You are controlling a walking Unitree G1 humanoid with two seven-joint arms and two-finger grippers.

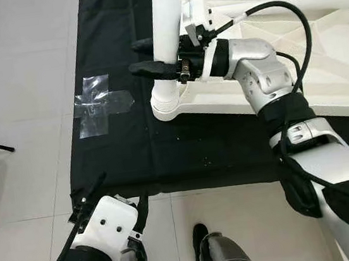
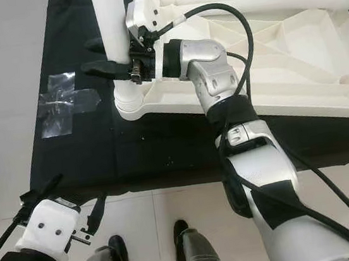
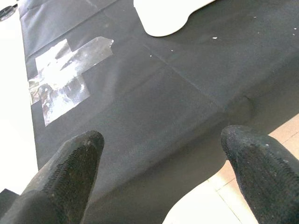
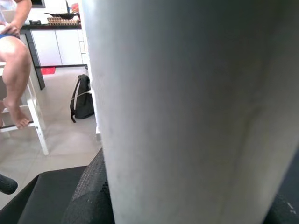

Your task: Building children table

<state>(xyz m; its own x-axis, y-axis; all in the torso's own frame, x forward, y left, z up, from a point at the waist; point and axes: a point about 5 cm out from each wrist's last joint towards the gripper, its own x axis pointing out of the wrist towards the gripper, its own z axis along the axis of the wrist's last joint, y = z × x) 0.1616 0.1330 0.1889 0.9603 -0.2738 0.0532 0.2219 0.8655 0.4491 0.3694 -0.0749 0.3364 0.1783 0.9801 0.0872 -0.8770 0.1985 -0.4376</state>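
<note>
Overhead, right gripper [image 1: 153, 57] clamps upright white leg [image 1: 168, 36] at the upturned table's [image 1: 318, 55] 9 o'clock corner; right wrist view adds a seated person [image 4: 14, 70]. Left gripper [image 3: 163, 154] gapes empty over black mat [image 3: 163, 93].

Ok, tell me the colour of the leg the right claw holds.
White; the leg shows best in the left eye view.

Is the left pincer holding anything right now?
No, the left pincer is open over the black mat, nothing between its fingers.

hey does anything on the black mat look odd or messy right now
Yes: a crumpled cross of clear tape is stuck on the black mat near its left edge, beside the upright table leg, and small white specks dot the cloth.
</note>
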